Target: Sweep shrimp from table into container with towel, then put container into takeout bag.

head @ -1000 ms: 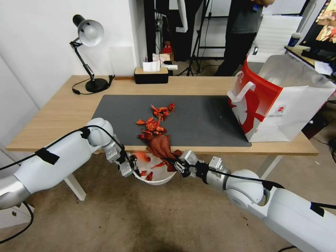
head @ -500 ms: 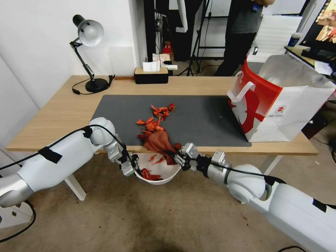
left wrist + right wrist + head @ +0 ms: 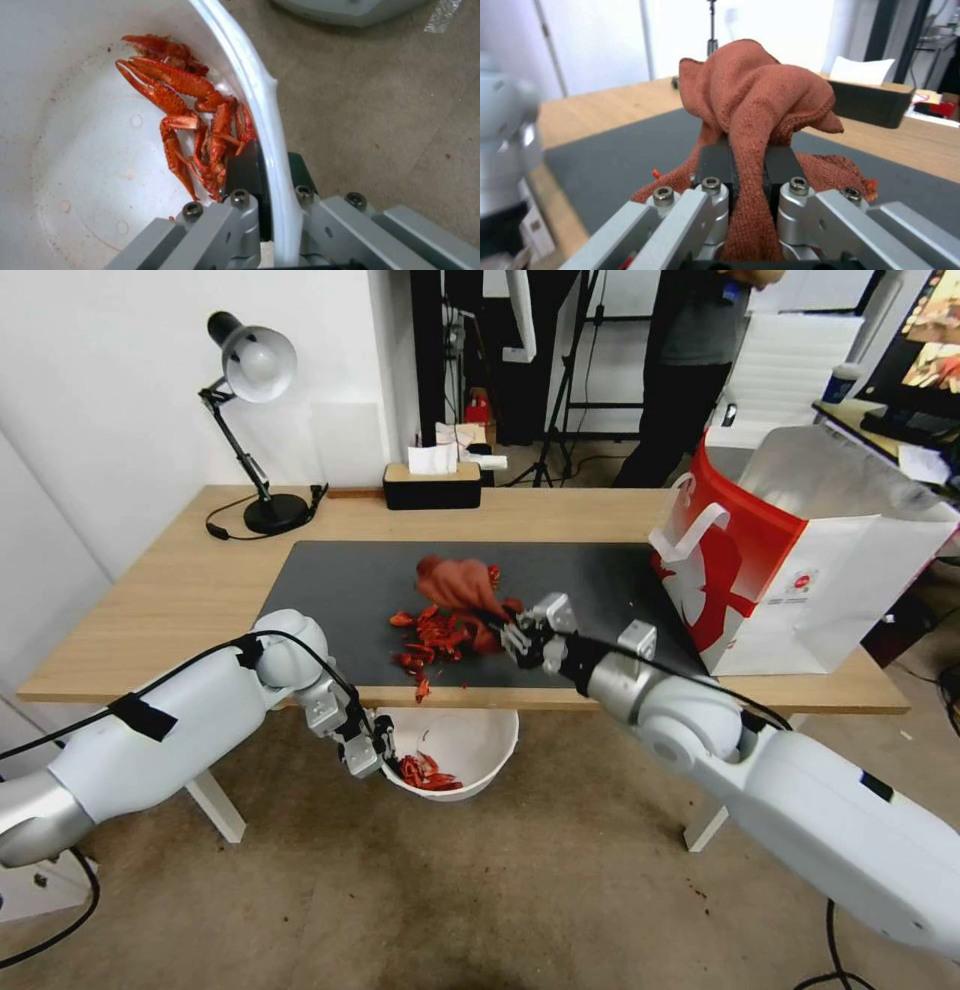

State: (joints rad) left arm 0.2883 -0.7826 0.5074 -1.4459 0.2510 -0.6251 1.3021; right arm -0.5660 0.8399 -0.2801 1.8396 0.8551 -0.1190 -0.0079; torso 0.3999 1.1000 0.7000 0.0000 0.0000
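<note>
Two grippers, one towel, one bowl.
Right gripper [image 3: 512, 632] pinches the towel [image 3: 455, 582] above scattered shrimp [image 3: 432, 638] on the table [image 3: 180, 590]; left gripper [image 3: 375, 755] clamps the container [image 3: 480, 748] rim below the edge.

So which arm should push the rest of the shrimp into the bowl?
The right one. Its gripper already pinches the towel above the shrimp; the left gripper is busy holding the bowl.

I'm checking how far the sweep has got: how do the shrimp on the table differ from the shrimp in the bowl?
The shrimp on the table form the larger, looser scatter on the dark mat, near the table edge and beside the towel. The shrimp in the container are fewer, bunched against the wall where the left gripper pinches the container rim. Both are orange-red shell pieces.
</note>
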